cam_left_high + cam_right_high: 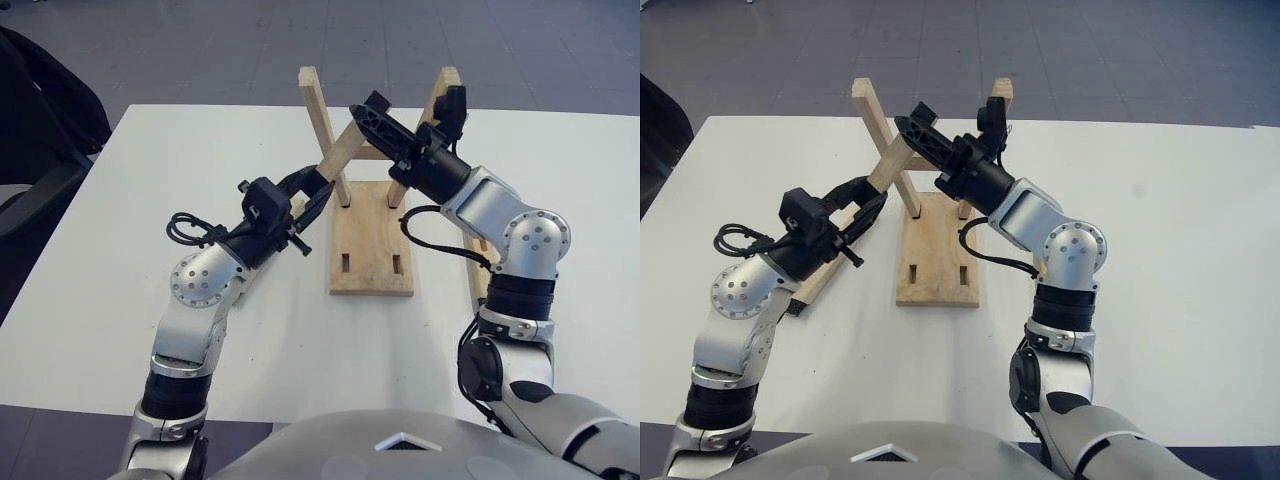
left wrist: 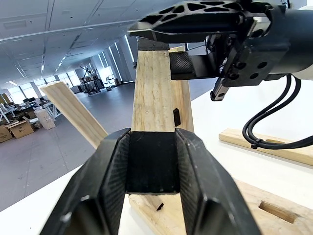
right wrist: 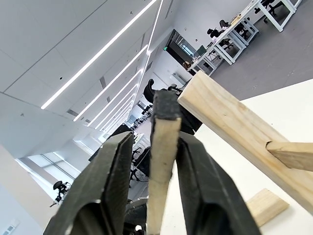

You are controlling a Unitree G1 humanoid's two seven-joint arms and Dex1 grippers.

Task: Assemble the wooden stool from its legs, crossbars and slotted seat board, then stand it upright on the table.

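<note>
Shows left gripper clamped on the lower end of a slanted crossbar, long axis rising rightward to the right gripper, closed on its upper end. Locates seat board flat between the arms, two legs standing at its far end, near slots vacant.

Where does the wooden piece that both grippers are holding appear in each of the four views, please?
Left eye view: the wooden piece slants just above centre, by the seat board's far left corner.
Right eye view: same slant, left of centre.
Left wrist view: up the middle, out of the left gripper.
Right wrist view: edge-on at centre.
Shared landmark: the right gripper, clamped on its upper end.
</note>
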